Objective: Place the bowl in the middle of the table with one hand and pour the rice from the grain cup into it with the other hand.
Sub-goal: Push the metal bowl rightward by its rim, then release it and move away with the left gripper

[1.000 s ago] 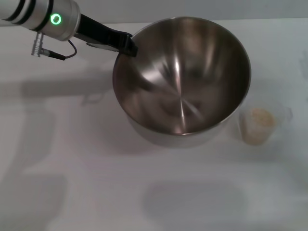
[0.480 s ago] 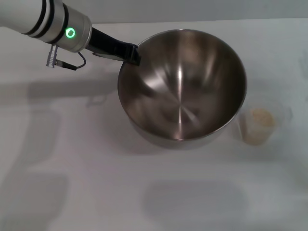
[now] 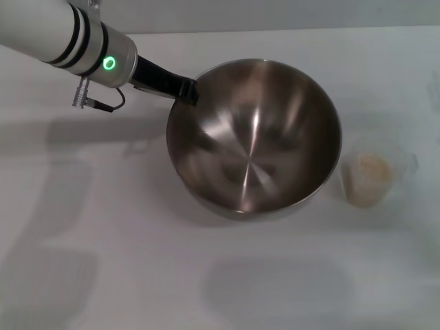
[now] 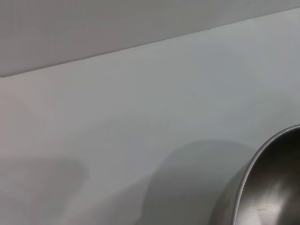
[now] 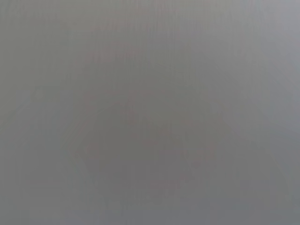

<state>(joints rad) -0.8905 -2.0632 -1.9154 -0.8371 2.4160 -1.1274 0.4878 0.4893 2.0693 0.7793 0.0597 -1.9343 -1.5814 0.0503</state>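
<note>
Brushed stainless steel, the large round deep bowl [image 3: 253,137] sits at the centre of the plain white table [image 3: 124,261] in the head view. Reaching in from the upper left of the frame, the left gripper [image 3: 187,91] is clamped on the bowl's upper-left rim. At right centre, just beside the bowl, stands the small clear plastic grain cup [image 3: 371,177] holding off-white rice [image 3: 372,168].

Head cam high, looking down on table [image 3: 103,275]; left wrist cam low, close, shares bowl [image 3: 253,137] rim; right wrist blank
</note>
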